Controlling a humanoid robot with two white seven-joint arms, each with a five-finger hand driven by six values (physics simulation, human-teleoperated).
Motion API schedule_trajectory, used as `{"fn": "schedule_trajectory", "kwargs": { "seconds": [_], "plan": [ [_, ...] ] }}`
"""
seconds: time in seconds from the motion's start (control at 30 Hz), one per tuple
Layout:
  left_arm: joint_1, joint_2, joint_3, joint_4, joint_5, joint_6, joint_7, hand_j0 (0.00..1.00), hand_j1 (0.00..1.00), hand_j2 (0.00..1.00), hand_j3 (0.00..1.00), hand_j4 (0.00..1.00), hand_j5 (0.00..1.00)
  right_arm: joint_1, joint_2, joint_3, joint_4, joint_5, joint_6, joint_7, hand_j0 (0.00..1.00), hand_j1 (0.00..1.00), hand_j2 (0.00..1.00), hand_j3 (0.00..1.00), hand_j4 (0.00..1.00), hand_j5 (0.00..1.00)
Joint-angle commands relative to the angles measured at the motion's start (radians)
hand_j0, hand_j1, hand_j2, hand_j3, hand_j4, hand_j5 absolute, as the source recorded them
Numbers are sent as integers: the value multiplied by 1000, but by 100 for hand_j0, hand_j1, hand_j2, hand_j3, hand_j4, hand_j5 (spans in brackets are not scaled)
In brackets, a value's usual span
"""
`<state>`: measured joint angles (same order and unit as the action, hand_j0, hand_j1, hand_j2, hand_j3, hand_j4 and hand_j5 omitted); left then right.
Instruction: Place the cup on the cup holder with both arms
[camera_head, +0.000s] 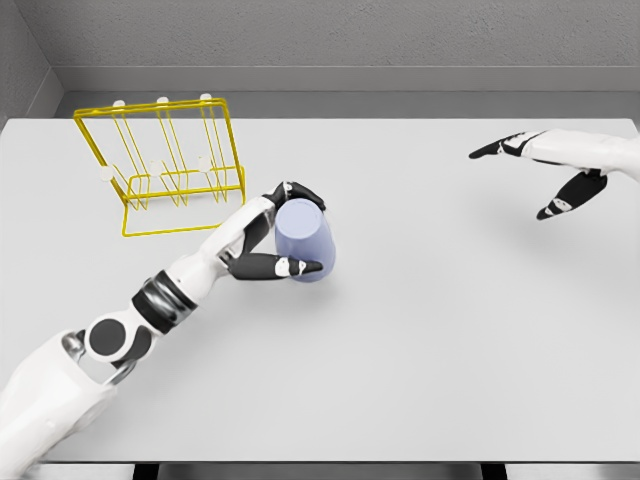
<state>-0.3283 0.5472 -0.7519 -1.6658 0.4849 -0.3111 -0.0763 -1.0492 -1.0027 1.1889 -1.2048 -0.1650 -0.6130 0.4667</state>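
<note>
A pale lavender cup (306, 243) stands on the white table, a little left of the middle. My left hand (290, 228) wraps it from the left: fingers (300, 192) curl over its far rim and the thumb (285, 267) lies across its near side. The yellow wire cup holder (160, 160) with white-tipped pegs stands at the back left, apart from the cup. My right hand (540, 175) hovers at the far right with fingers spread, holding nothing.
The white table (420, 340) stretches wide in front and to the right of the cup. A grey wall runs behind the table's far edge. My left forearm (190, 275) lies diagonally just in front of the holder.
</note>
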Motion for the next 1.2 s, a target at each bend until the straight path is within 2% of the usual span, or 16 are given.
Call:
{"fn": "schedule_trajectory", "kwargs": {
  "seconds": [0.0,0.2,0.3,0.47,0.67,0.87,1.17],
  "plan": [
    [0,22,29,-26,17,0,1,24,24,24,24,24,24,0,-1,-2,1,-7,2,0,100,100,100,100,100,100],
    [-9,117,80,-71,83,0,3,24,24,24,24,24,24,2,1,-2,1,-7,2,0,100,100,100,100,100,100],
    [-14,120,95,-72,101,1,3,24,24,24,24,24,24,0,7,-3,-1,-7,2,0,100,100,100,100,100,100],
    [-57,142,95,-97,133,3,3,24,24,24,24,24,24,0,6,-3,1,-7,2,0,100,100,100,100,100,100],
    [-109,220,105,-97,189,4,1,24,24,24,24,24,24,0,6,-3,1,-7,2,0,100,100,100,100,100,100],
    [-141,244,137,-95,215,9,0,24,24,24,24,24,24,0,6,-3,1,-7,2,0,100,100,100,100,100,100],
    [-143,237,171,-55,213,41,1,24,24,24,24,24,24,0,4,-3,-1,-7,2,0,100,100,100,100,100,100]
  ]
}}
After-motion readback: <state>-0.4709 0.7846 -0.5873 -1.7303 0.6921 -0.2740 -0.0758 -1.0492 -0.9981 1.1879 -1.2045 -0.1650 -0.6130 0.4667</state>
